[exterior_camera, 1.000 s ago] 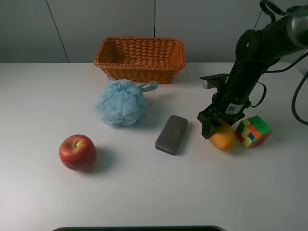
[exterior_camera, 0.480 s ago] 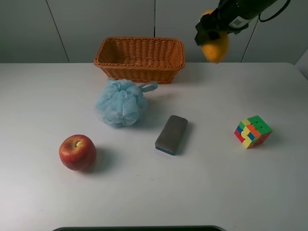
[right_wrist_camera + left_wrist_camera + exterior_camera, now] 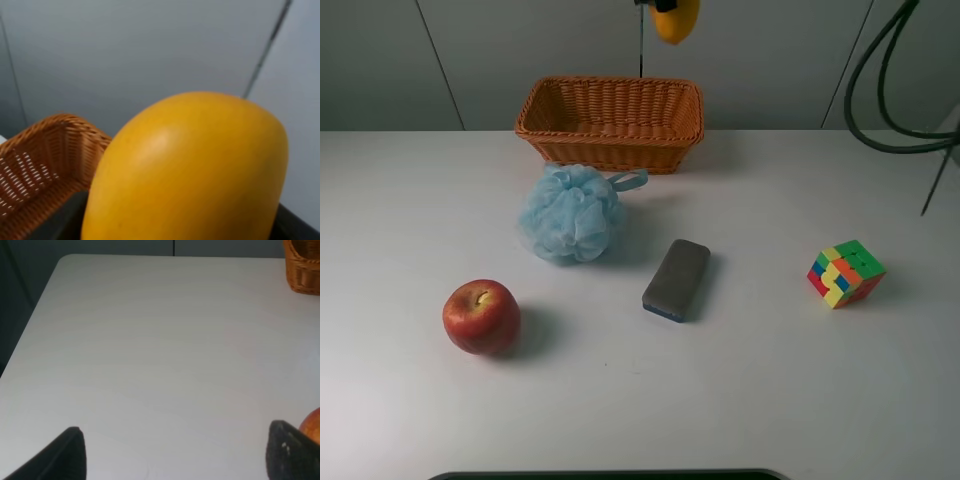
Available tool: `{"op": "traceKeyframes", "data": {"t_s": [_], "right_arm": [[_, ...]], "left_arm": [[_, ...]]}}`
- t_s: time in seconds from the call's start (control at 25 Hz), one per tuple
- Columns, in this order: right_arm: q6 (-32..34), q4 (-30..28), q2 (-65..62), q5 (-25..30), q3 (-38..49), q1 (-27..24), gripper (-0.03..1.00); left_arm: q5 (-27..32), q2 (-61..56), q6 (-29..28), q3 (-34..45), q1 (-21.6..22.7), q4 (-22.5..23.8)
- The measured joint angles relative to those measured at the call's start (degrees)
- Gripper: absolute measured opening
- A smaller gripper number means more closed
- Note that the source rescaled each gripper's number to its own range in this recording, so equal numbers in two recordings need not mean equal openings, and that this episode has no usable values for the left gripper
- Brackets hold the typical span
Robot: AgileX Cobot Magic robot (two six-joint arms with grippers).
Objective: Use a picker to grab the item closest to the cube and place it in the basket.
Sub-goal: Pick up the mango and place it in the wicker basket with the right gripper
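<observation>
Up goes the fruit, high in the air above the basket's back edge, with the right gripper clamped around it (only dark finger edges show beside it). The cube sits on the table, well off to the basket's front right. The left gripper is spread wide, away from the basket, near the apple

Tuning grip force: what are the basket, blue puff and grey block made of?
Basket: woven wicker, matte; open weave shows. Blue puff: ruffled mesh netting, probably nylon. Grey block: matte, looks like felt or foam; blue base layer.
</observation>
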Motion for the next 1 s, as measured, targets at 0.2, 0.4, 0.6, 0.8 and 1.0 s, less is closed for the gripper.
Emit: {"op": "traceKeyframes", "data": {"t_s": [0.2,0.4,0.6,0.8,1.0], "right_arm": [[0.12,2.31,9.74,3.31,-8.15,1.42,0.00],[0.24,4.17,13.49,5.40,-11.11,1.53,0.00],[0.48,4.17,13.49,5.89,-11.72,1.53,0.00],[1.09,4.28,13.49,6.76,-11.72,1.53,0.75],[1.47,4.28,13.49,6.76,-11.72,1.53,0.99]], "left_arm": [[0.00,0.00,0.00,0.00,0.00,0.00],[0.00,0.00,0.00,0.00,0.00,0.00],[0.00,0.00,0.00,0.00,0.00,0.00],[0.00,0.00,0.00,0.00,0.00,0.00],[0.00,0.00,0.00,0.00,0.00,0.00]]}}
